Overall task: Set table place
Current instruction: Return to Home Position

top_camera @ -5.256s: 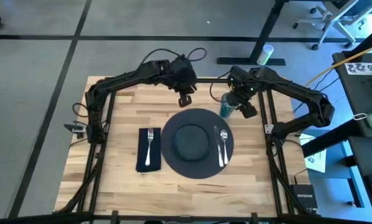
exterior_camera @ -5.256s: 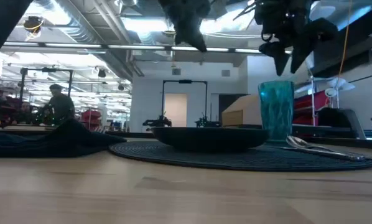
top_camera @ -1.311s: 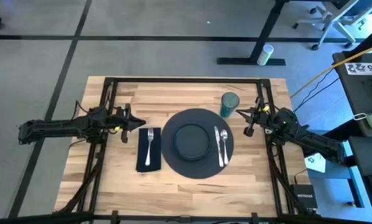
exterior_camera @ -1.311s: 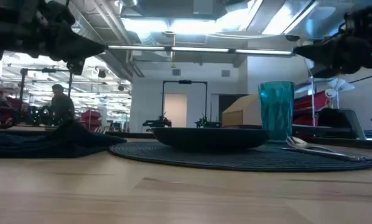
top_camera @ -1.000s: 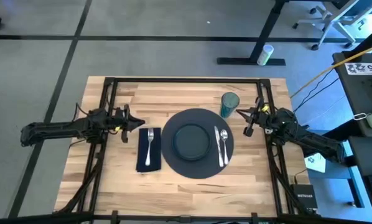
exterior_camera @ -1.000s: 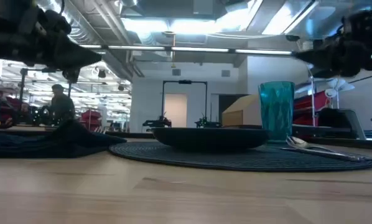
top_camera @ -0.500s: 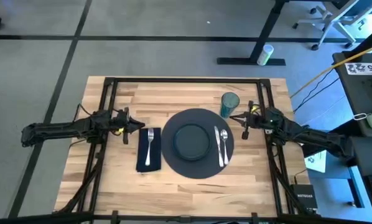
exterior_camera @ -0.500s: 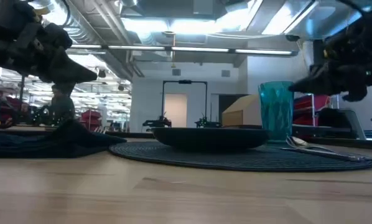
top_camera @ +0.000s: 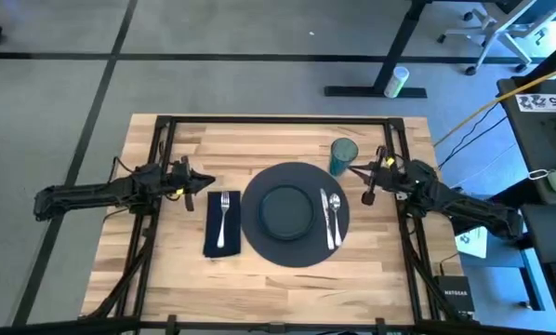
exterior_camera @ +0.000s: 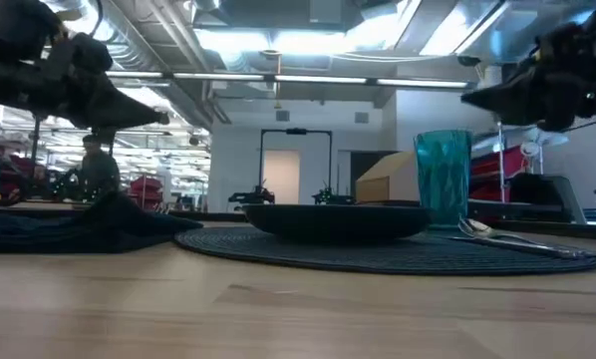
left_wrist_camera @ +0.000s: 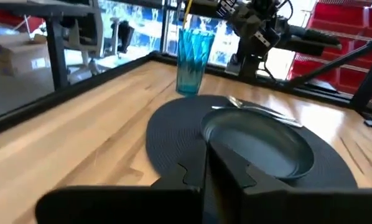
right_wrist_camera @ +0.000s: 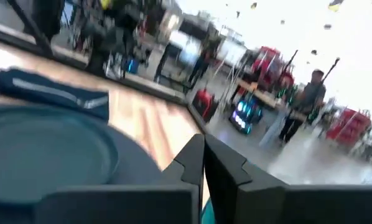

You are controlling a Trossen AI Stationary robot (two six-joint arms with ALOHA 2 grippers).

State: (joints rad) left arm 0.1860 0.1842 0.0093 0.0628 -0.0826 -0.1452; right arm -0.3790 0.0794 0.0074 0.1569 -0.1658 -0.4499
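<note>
Beside the mat (top_camera: 295,253) on the desk (top_camera: 259,140), the left hand (top_camera: 202,181) and right hand (top_camera: 362,180) hang closed and empty, but the right sits near the cup (top_camera: 343,155) at the mat's far edge, so a careless swing could topple it.

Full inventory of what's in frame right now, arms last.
table: one, light wood, black rails
charger: one, dark grey, table centre
plate: one, dark, centred on charger
napkin: one, navy, left of charger
fork: one, silver, on napkin
knife, spoon: one each, silver, on charger right of plate
cup: one, teal, upright by charger's far-right rim
person: one, dark clothing, room behind table
left gripper: dark, shut, raised left of napkin
right gripper: dark, shut, raised right of cup
</note>
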